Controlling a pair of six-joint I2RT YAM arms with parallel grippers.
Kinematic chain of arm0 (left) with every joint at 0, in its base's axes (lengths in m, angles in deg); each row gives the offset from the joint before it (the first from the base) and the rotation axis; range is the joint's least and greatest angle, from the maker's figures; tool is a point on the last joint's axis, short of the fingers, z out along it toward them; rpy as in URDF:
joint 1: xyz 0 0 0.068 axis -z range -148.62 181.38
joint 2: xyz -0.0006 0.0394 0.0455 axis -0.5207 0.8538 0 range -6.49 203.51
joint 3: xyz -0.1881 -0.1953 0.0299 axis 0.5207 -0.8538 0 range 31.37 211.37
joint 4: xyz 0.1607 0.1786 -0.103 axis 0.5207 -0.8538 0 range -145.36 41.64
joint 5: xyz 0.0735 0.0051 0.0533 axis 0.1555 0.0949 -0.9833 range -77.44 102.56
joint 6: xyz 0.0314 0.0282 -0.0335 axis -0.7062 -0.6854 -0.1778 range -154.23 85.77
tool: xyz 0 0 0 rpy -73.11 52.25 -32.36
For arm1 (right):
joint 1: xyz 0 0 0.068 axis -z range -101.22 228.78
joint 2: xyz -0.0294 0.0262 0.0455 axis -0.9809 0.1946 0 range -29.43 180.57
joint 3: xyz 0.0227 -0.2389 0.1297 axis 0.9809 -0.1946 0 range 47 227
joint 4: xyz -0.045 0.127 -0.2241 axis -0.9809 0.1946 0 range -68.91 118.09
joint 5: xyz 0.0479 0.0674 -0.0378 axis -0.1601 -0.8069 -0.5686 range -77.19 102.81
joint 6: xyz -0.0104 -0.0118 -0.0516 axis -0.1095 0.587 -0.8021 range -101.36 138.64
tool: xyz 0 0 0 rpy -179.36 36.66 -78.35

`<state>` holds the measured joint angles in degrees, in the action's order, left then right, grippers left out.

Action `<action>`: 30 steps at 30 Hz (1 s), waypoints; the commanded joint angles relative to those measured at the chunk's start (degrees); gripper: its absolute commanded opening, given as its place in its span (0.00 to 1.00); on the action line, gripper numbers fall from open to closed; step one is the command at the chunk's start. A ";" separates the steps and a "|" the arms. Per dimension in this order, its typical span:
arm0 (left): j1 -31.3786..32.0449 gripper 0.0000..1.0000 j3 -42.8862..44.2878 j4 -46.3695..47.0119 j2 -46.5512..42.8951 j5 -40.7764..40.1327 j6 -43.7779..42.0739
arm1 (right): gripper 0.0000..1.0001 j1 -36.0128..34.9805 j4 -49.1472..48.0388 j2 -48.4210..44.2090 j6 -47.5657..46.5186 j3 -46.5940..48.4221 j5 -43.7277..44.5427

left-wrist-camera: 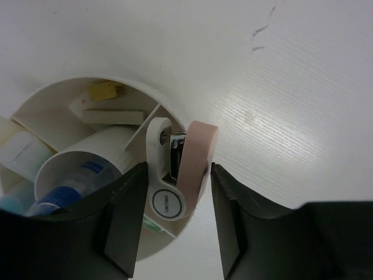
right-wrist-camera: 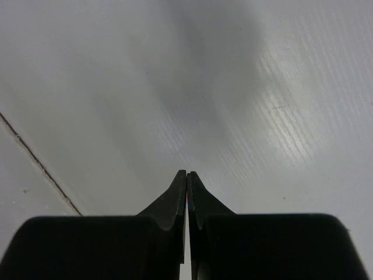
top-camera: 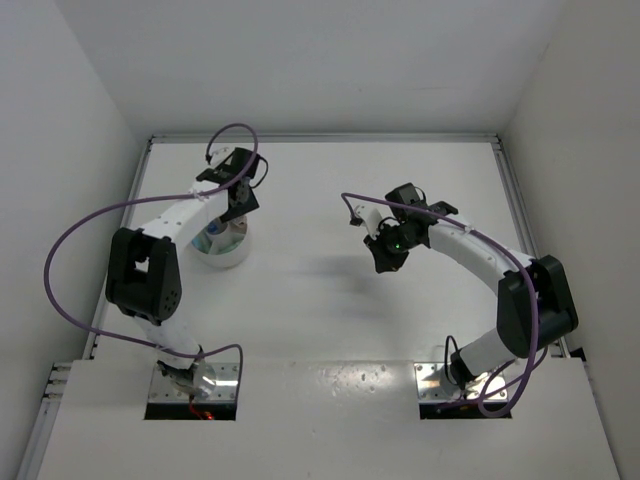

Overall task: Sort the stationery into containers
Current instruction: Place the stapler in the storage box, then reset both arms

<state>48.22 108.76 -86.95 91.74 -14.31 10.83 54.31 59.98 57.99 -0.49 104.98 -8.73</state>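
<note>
The white round bowl [top-camera: 222, 247] with inner dividers stands at the left of the table. In the left wrist view its rim [left-wrist-camera: 125, 83] curves round compartments that hold a blue-capped clear bottle [left-wrist-camera: 70, 186], a yellow item [left-wrist-camera: 105, 90], a pale block [left-wrist-camera: 113, 116] and pale sticks [left-wrist-camera: 20, 153]. My left gripper [left-wrist-camera: 178, 169] is over the bowl's edge, its jaws half open on both sides of the pink-white stapler-like piece [left-wrist-camera: 195, 151], which hangs over the rim. My right gripper [right-wrist-camera: 186, 175] is shut and empty above bare table, right of centre [top-camera: 386, 262].
White walls enclose the table on the left, back and right. A seam line [right-wrist-camera: 35, 160] crosses the surface under my right gripper. Purple cables loop from both arms.
</note>
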 commanded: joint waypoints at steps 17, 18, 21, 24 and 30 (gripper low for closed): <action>1.79 0.26 5.31 -1.75 -6.03 -2.66 -2.50 | 0.00 0.30 -0.05 -1.72 -0.64 0.03 -1.05; 2.58 0.08 6.89 -1.75 -6.04 -2.66 -3.30 | 0.00 0.30 -0.05 -1.72 -0.64 0.03 -1.05; 3.81 0.00 7.52 2.18 -9.89 3.56 -11.52 | 0.00 0.30 -1.53 -1.20 0.76 0.03 1.57; 3.81 0.00 2.97 11.55 -18.58 13.49 -22.16 | 0.09 0.30 -6.97 -3.03 6.64 -0.49 8.67; -2.68 1.00 -10.49 19.86 -33.01 20.46 -25.80 | 0.80 0.30 -28.63 -17.08 16.58 -6.97 30.19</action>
<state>48.52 101.78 -73.27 62.08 1.27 -9.69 54.31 47.85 48.96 9.87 100.39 7.57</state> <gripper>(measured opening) 0.981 0.708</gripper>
